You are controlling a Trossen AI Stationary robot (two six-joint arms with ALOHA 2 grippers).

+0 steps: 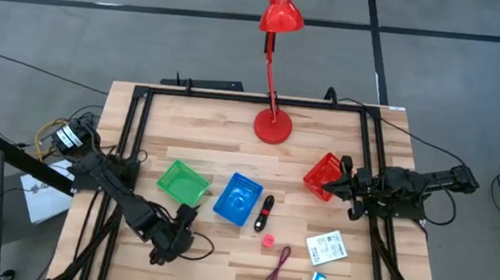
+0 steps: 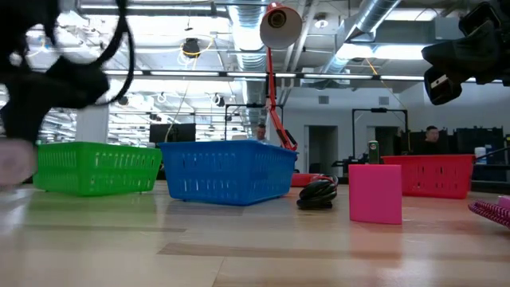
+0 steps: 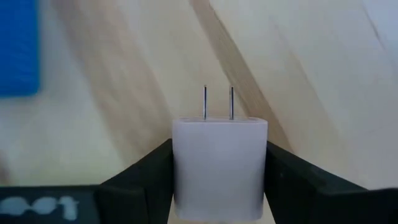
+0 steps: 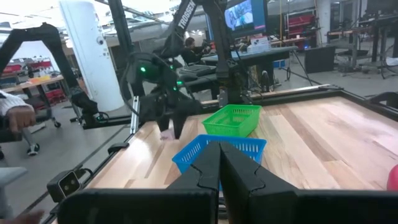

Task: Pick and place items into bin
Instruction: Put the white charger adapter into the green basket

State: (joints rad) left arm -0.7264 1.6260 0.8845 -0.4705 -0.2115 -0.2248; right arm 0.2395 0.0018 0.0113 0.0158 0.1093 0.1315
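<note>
My left gripper [image 3: 219,163] sits near the table's near-left part [image 1: 183,218], shut on a white plug adapter [image 3: 219,149] with two metal prongs. My right gripper [image 4: 219,163] is shut on nothing and hovers at the red bin [image 1: 323,176] on the right. Between them the black-and-red coiled cable [image 1: 264,212], pink cube [image 1: 269,241], dark red looped cord [image 1: 276,268], white packet [image 1: 326,248] and tiny blue-white piece [image 1: 318,278] lie flat on the table. No red cube shows. My left gripper pinches the white plug adapter by the two opposite side faces of its body [image 3: 181,163], one dark finger [image 3: 149,177] on each side. The prongs [image 3: 217,102] point away from the wrist, out past the fingertips. In the right wrist view the adapter [image 4: 165,132] hangs above the table.
A green bin [image 1: 182,181] and a blue bin [image 1: 238,199] stand side by side just beyond the left gripper. The tall red desk lamp [image 1: 272,126] stands at the far middle. A black frame [image 1: 130,147] rims the table. People sit in the room behind.
</note>
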